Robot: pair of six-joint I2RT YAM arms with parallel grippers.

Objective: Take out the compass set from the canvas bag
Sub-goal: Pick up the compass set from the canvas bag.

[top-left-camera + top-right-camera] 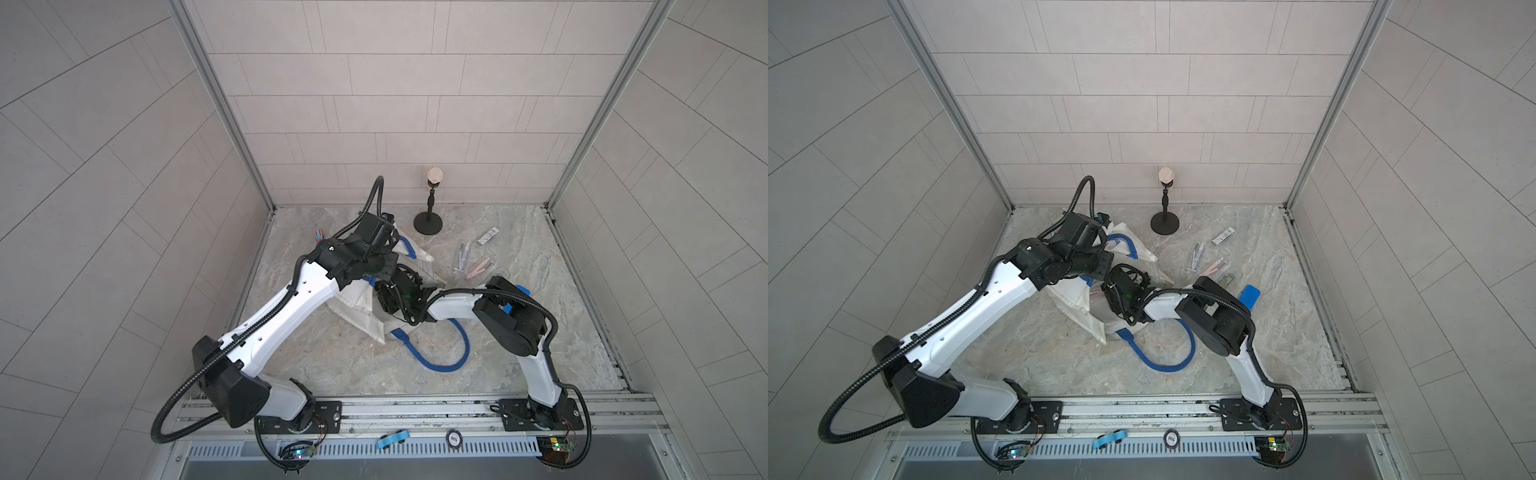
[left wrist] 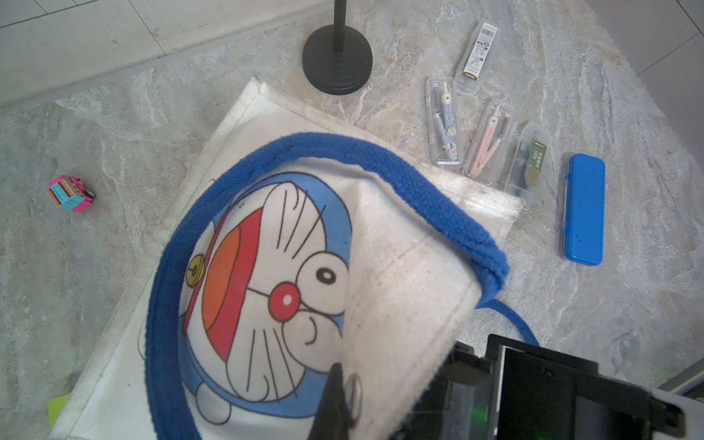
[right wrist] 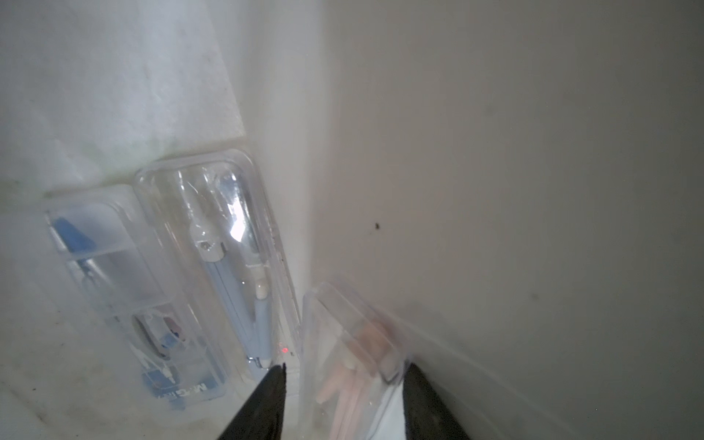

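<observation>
Clamping, left gripper (image 2: 339, 396): closed tight on the raised rim of the bag (image 2: 400, 266), lower middle of the wrist frame.
Left arm (image 1: 282, 316): stretched from lower left to centre in both top views, wrist bent down.
Right arm (image 1: 453, 307): elbow folded at right, forearm pointed left into the bag.
Right gripper (image 3: 347, 371): jaws parted either side of a clear compass case (image 3: 354, 335) inside the bag; a firm hold cannot be told.

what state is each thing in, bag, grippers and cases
canvas bag, mouth edge lifted
left gripper, shut on the canvas bag's edge
right gripper, inside the bag, open astride the pink compass case
blue compass case, closed, lying inside the bag
blue box, closed, outside the bag
</observation>
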